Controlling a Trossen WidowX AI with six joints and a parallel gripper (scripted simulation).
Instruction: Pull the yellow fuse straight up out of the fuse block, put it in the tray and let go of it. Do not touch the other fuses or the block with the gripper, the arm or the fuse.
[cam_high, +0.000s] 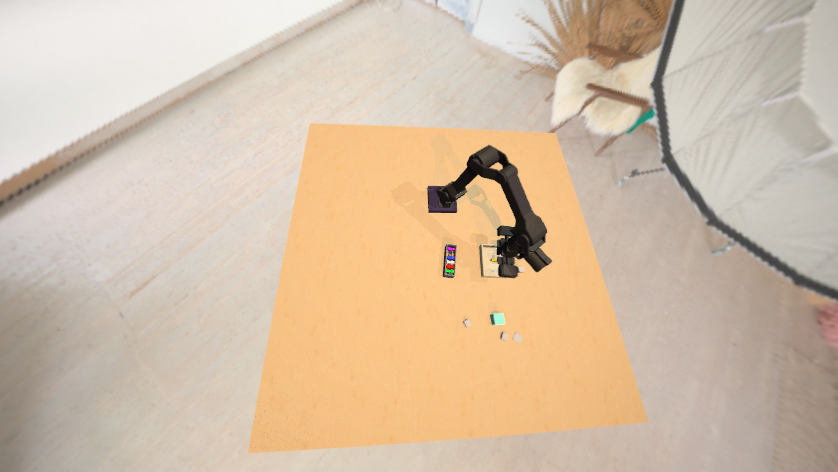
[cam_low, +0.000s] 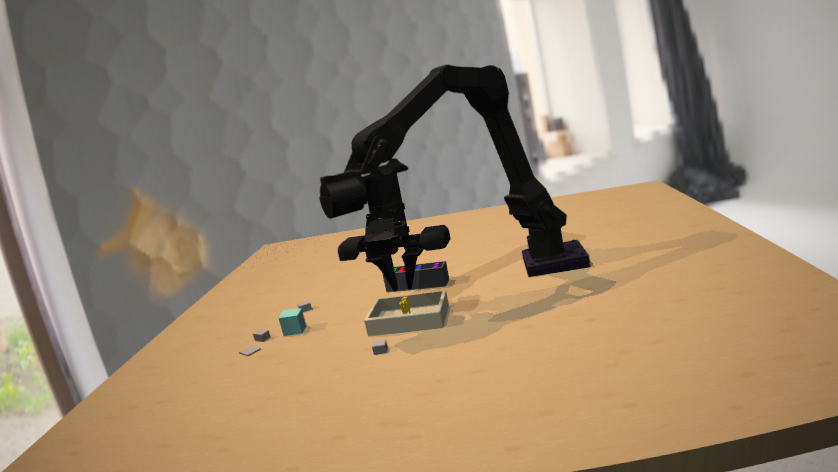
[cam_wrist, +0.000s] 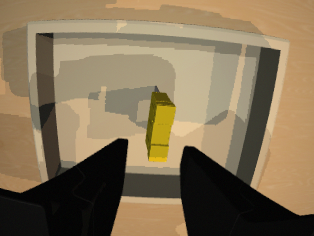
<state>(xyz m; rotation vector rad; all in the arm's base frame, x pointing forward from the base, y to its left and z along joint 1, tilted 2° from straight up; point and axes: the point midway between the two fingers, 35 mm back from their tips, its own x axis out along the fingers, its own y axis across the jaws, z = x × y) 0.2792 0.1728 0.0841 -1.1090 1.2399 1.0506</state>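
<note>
The yellow fuse (cam_high: 494, 259) (cam_low: 404, 304) (cam_wrist: 161, 127) is inside the outline of the pale tray (cam_high: 486, 269) (cam_low: 398, 326) (cam_wrist: 85, 27), near its middle. It looks roughly upright in the exterior view; whether it rests on the tray floor cannot be told. My gripper (cam_low: 402, 289) (cam_wrist: 154, 152) is open above the tray, its fingertips just above the fuse, with a gap on each side of it in the wrist view. The dark fuse block (cam_high: 445, 262) (cam_low: 431, 278) stands beside the tray, holding several other fuses. In the top view the gripper hides part of the tray.
A teal cube (cam_high: 497, 318) (cam_low: 292, 322) stands on the table beyond one end of the tray, with several small grey pieces around it. Another small grey block (cam_high: 521, 269) (cam_low: 380, 347) lies close to the tray's side away from the fuse block.
</note>
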